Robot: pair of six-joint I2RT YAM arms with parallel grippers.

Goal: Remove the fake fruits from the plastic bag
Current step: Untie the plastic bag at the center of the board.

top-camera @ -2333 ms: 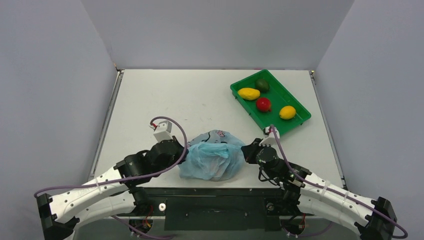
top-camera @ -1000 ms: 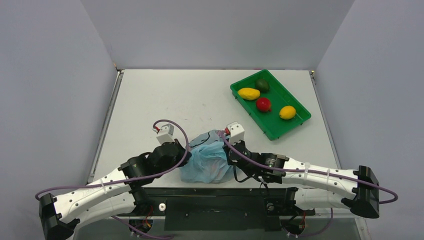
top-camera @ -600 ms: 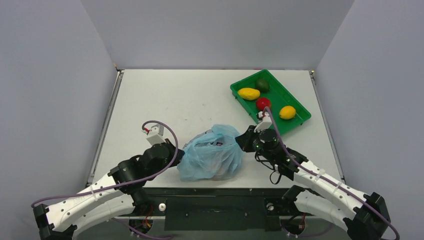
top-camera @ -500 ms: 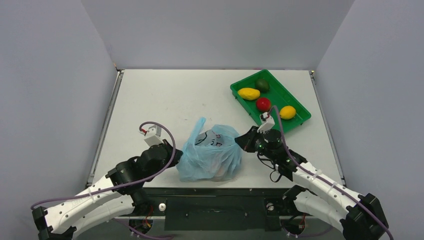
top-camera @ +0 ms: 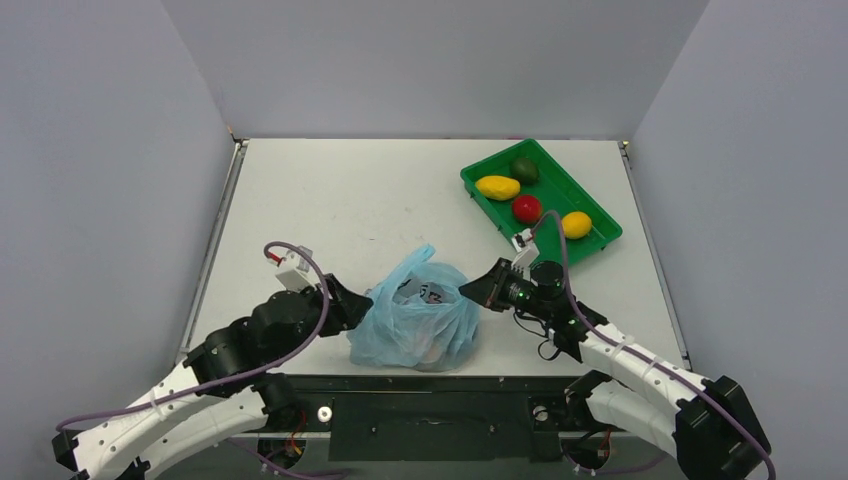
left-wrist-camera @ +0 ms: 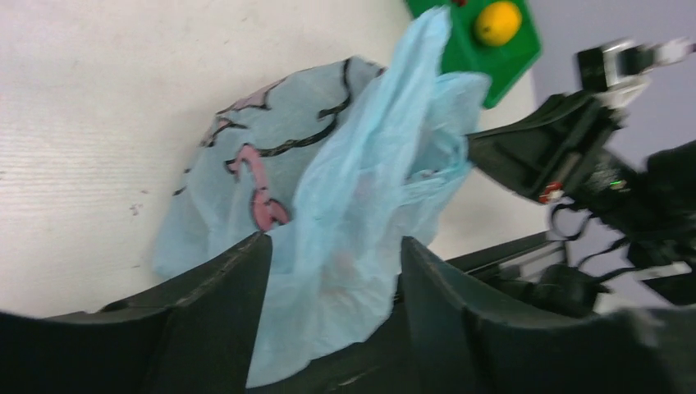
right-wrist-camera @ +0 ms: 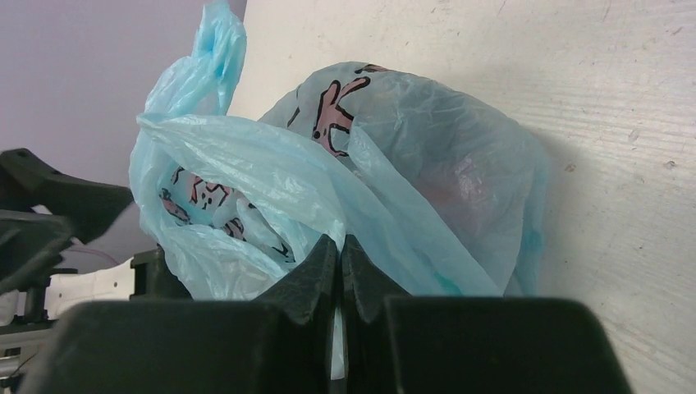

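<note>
kev: Taller than two seconds back, that thin crinkly light-blue plastic bag (top-camera: 415,320). It bulges between the spread fingers of the left gripper (left-wrist-camera: 332,242), no pinch.

mo: And the right gripper (right-wrist-camera: 338,246) is clamped on its film. Looks like some small glossy fake fruits (right-wrist-camera: 460,180) are still inside, four out in the green tray.

Table (top-camera: 380,190): matte off-white top, faint scuffs and small specks, fills centre of top view. Metal edging strip (top-camera: 214,250) along its 9 o'clock side. Plain pale grey-lavender walls enclose three sides: back wall (top-camera: 430,60) at 12 o'clock, left wall (top-camera: 100,200) at 9, right wall (top-camera: 750,180) at 3. Dark mounting rail (top-camera: 430,412) at 6 o'clock, below table edge. Light even, diffuse; shadows soft.
</note>
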